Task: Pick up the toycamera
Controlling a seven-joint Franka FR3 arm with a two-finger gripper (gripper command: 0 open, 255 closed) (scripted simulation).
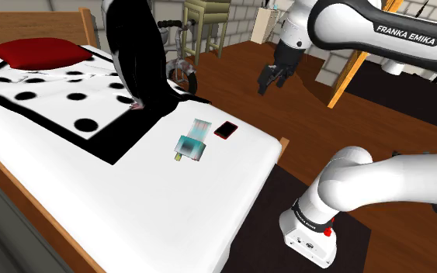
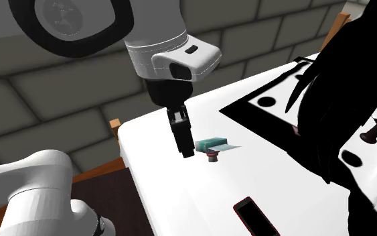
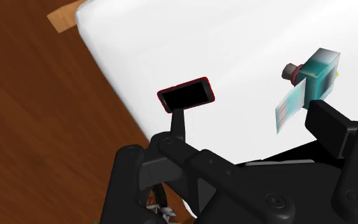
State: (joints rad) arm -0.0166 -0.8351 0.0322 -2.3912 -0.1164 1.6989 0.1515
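The all-black two-finger claw [image 1: 274,78] hangs released in the air near the bed's edge, with nothing between its fingers. The small teal box-shaped toy camera [image 1: 191,143] lies on the white-sheeted bed [image 1: 131,205], near a flat black red-rimmed phone [image 1: 226,129]. A good approach, I judge, centres the claw over the toy camera, turns the fingers across its narrower sides, and descends clear of the phone.

Bedroom in a home, wide bed [image 1: 131,202] under a white sheet, red pillow [image 1: 42,53] at its head end, black-and-white spotted cover [image 1: 53,93] beside it, wooden bed frame [image 1: 283,144], brown wooden floor [image 1: 240,77], grey block wall [image 2: 46,100], small side table [image 1: 206,23] beyond the bed.
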